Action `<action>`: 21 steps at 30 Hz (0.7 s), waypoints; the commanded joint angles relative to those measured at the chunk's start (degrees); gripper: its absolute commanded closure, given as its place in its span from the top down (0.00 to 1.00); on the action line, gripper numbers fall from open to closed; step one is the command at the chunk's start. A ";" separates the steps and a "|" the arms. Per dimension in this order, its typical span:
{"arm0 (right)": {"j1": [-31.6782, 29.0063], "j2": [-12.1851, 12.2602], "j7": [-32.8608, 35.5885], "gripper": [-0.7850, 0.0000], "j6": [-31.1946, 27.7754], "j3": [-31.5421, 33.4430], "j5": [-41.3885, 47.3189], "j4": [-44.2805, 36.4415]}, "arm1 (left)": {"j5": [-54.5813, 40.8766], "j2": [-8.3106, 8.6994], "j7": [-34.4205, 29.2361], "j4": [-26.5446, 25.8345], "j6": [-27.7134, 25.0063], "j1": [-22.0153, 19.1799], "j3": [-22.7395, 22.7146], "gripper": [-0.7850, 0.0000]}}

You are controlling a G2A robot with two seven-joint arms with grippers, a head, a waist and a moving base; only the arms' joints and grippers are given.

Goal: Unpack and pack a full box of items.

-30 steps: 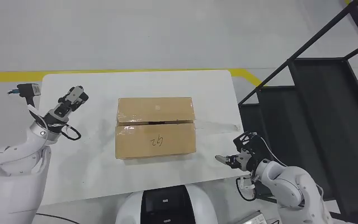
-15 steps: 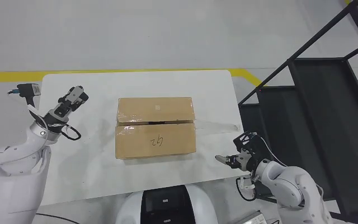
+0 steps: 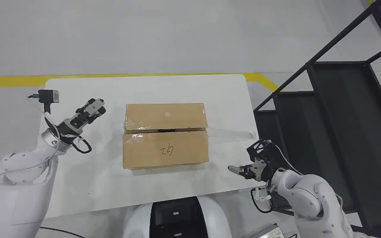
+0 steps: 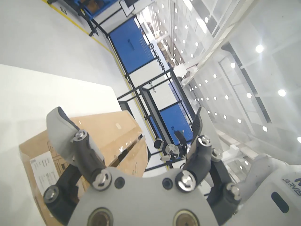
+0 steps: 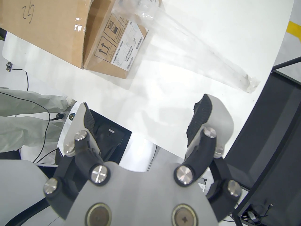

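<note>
Box [image 3: 165, 135] (one, closed) lies between left gripper [image 4: 128, 114] and right gripper [image 5: 144, 105], fingers [image 5: 202, 111] spread.

— What did the left gripper [image 4: 129, 116] hold?
— Nothing. Its fingers [image 4: 60, 128] stood wide apart, with the cardboard box [image 4: 105, 132] just beyond them on the white table [image 4: 47, 88].
— Was the box open?
— No. Both flaps lay flat, with glossy tape along the seam. Past it hung the right gripper [image 4: 170, 152], before blue panels [image 4: 131, 45].
</note>
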 commanded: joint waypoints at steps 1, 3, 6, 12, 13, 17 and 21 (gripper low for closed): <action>1.02 0.29 2.27 1.00 -0.78 0.19 3.19 0.99 | -2.32 0.25 -5.68 1.09 -0.37 -0.86 0.06 1.00; 2.12 0.58 4.13 1.00 -1.19 0.61 6.37 1.76 | -4.21 0.51 -9.33 2.09 -0.59 -1.73 -0.44 1.00; 3.34 1.02 6.42 1.00 -1.67 1.99 12.50 2.05 | -7.45 0.73 -12.47 3.66 -1.04 -2.58 -1.13 1.00; 3.64 1.34 7.61 1.00 -2.13 3.22 15.62 1.96 | -8.83 0.75 -13.08 4.12 -1.19 -2.77 -1.23 1.00; 3.64 1.34 7.61 1.00 -2.13 3.22 15.62 1.96 | -8.83 0.75 -13.08 4.12 -1.19 -2.77 -1.23 1.00; 3.64 1.34 7.61 1.00 -2.13 3.22 15.62 1.96 | -8.83 0.75 -13.08 4.12 -1.19 -2.77 -1.23 1.00; 3.64 1.34 7.61 1.00 -2.13 3.22 15.62 1.96 | -8.83 0.75 -13.08 4.12 -1.19 -2.77 -1.23 1.00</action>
